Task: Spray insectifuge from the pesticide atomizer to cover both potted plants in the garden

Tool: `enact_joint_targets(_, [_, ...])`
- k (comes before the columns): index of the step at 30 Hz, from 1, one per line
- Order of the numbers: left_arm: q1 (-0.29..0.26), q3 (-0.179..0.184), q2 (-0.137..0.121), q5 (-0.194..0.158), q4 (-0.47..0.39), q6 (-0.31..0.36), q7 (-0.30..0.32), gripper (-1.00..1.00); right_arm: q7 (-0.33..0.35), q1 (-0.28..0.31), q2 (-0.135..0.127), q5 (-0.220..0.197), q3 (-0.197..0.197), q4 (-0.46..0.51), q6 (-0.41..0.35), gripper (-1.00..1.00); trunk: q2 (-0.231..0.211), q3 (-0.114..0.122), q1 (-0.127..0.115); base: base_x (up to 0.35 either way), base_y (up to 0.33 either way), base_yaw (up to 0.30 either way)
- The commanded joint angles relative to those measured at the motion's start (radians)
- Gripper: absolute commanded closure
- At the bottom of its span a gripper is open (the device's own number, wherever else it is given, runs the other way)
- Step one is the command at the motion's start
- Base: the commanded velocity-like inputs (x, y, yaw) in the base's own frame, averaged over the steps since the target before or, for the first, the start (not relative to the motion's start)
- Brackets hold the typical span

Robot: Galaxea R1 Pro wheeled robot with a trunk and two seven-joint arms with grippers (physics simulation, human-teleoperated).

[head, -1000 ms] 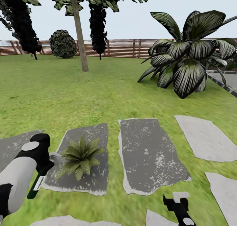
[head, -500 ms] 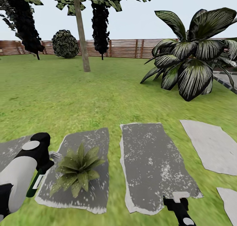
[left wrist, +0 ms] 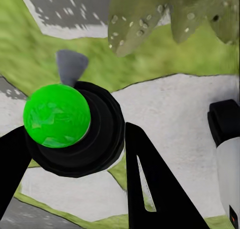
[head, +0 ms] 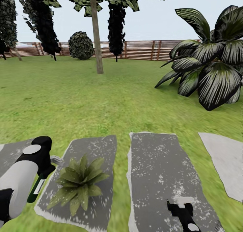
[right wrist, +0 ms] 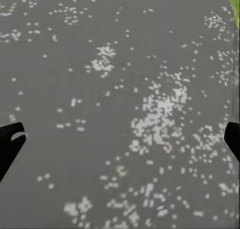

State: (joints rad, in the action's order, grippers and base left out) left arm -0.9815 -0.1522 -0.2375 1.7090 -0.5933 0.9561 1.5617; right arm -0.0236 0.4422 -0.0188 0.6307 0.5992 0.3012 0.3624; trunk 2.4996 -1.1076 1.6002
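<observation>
Pesticide atomizer (head: 37,188) sits clamped in the left gripper (head: 42,173) at lower left of the head view, dark green body and pale label hanging below the fingers; in the left wrist view its round top (left wrist: 56,115) renders bright green, nozzle aimed toward the leaves. Just right of it, one potted plant (head: 78,183) stands on a dark stepping stone (head: 101,147), pot hidden under the rosette. Lower right, the right gripper (head: 180,205) hangs empty over the next stone (head: 158,164), fingers spread wide. Judged step: spraying this first plant. Next: keep nozzle on foliage, sweep for full cover, then locate the second plant.
</observation>
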Motion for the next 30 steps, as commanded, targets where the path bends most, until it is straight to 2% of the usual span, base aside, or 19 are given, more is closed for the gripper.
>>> enact_joint_targets(1, [-0.001,-0.004,0.000,0.011,-0.001,0.010,0.009,1.00,-0.002,0.001,0.000,0.011,0.007,-0.002,0.005,-1.00,0.000,-0.001,0.000,0.014,-0.309,0.006])
enact_joint_targets(5, [0.000,-0.004,-0.002,0.012,0.000,0.010,0.009,1.00,-0.002,0.001,0.000,0.011,0.007,-0.002,0.005,-1.00,0.000,-0.001,0.000,0.004,-0.311,0.085])
enact_joint_targets(20, [0.002,-0.003,-0.004,0.015,0.001,0.010,0.009,1.00,-0.002,0.001,0.000,0.011,0.007,-0.002,0.005,-1.00,0.000,-0.001,0.000,-0.045,-0.310,0.255])
enact_joint_targets(24, [0.006,-0.003,-0.001,0.014,0.001,0.012,0.009,1.00,-0.002,0.001,0.000,0.011,0.007,-0.002,0.005,-1.00,0.000,-0.001,0.000,-0.001,-0.079,0.041])
enact_joint_targets(30, [0.012,-0.007,0.010,0.009,0.001,0.016,0.009,1.00,-0.002,0.001,0.000,0.011,0.007,-0.002,0.006,-1.00,0.000,-0.001,0.000,0.000,-0.059,0.250])
